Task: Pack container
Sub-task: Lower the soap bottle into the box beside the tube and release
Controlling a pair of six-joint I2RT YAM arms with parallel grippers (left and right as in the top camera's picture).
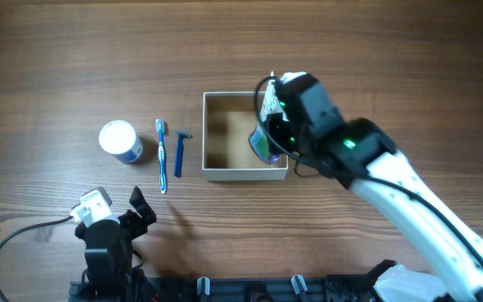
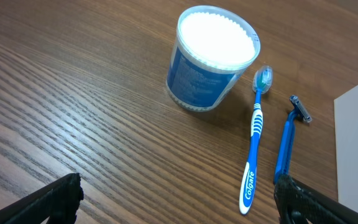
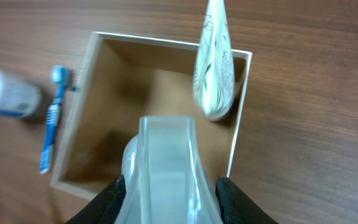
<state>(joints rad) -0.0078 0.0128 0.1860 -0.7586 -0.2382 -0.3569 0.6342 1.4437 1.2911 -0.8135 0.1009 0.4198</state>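
The brown wood-grain table [image 1: 57, 67] has a little row of toiletries left of centre in the overhead view. There's a small round blue jar with a white lid [image 1: 120, 140] [image 2: 211, 59], then a blue and white toothbrush [image 1: 161, 155] [image 2: 253, 146], then a blue plastic razor [image 1: 179, 153] [image 2: 284, 146]. The toothbrush and razor lie side by side, close but not touching, heads toward the top of the frame. The razor sits just beside the left wall of the square shallow cardboard box [image 1: 205, 134] [image 3: 166, 42]. That box, white outside and brown inside, is in the middle of the table.

The right arm reaches in from the lower right corner, white forearm on a diagonal. The right gripper [image 1: 268, 138] [image 3: 169, 199] hangs over the right half of the box, so that side of the brown floor is hidden from above. Its black fingers are pinched on either side of a pale translucent plastic thing [image 3: 166, 162]. A white tube with green print [image 3: 213, 68] [image 1: 268, 102] hangs over the box's far right corner. I honestly can't tell whether those two are one item.

The left gripper [image 1: 141, 205] [image 2: 179, 199] sits low at the bottom left. It's angled toward the jar but well apart from it, with its fingers spread wide and nothing between them.
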